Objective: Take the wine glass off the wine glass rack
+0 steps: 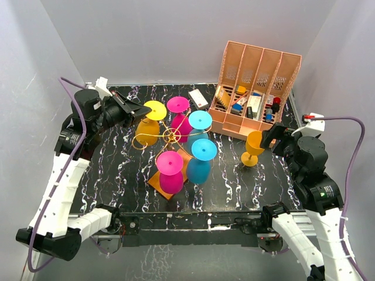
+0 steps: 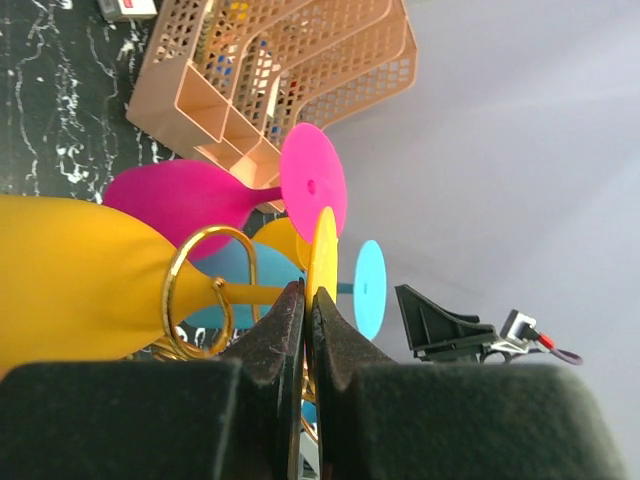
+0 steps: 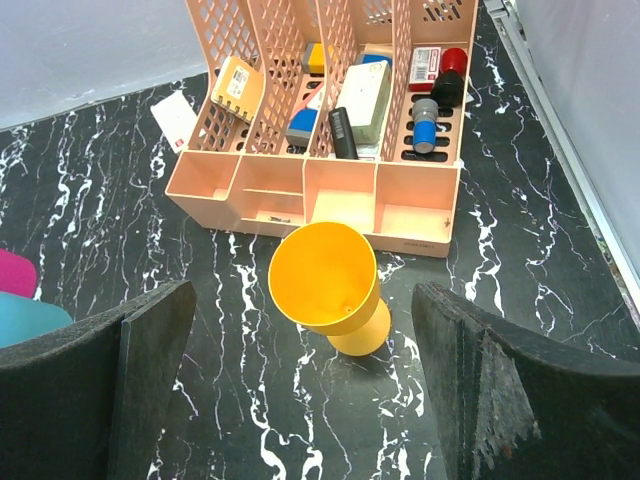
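Note:
The gold wire wine glass rack (image 1: 170, 137) stands on its orange base (image 1: 157, 180) mid-table, with several glasses hanging upside down from it. My left gripper (image 1: 138, 109) is shut on the edge of the foot disc of the yellow wine glass (image 1: 153, 111) at the rack's back left. In the left wrist view my left gripper (image 2: 308, 300) pinches that thin yellow disc (image 2: 322, 245), and the stem sits in a gold scroll (image 2: 200, 290). My right gripper (image 1: 275, 138) is open and empty, with its fingers just short of a second yellow glass (image 3: 325, 275) standing upright on the table.
Two magenta glasses (image 1: 171, 170) and two cyan glasses (image 1: 201, 159) hang on the other arms. A salmon-pink slotted desk organiser (image 1: 258, 88) with small items stands at the back right. A white card (image 1: 198, 97) lies behind the rack. White walls enclose the black marble table (image 1: 117, 175).

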You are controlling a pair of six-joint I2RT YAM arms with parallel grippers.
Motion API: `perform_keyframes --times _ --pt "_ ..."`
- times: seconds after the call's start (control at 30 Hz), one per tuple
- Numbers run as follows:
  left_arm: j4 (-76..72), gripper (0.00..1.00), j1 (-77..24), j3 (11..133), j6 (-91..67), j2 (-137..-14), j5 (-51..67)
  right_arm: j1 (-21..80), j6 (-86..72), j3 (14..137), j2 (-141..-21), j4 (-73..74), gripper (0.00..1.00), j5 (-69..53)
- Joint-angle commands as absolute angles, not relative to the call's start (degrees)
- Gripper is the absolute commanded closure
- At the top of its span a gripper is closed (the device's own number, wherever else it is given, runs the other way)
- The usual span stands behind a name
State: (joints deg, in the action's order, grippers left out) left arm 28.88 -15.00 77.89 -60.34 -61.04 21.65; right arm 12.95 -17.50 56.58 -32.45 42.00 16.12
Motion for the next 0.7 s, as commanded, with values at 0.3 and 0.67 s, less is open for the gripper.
perform_keyframes --times 0.3,0.67 --pt "30.90 1.00 -14.92 77.52 -62.13 -53.84 25.46 12.74 -19.63 60.70 -32.59 40.08 0.01 13.32" --pt "47.23 1.00 -14.89 79.14 -54.31 -47.81 8.49 12.69 -20.73 61.52 -32.92 41.05 0.01 11.38"
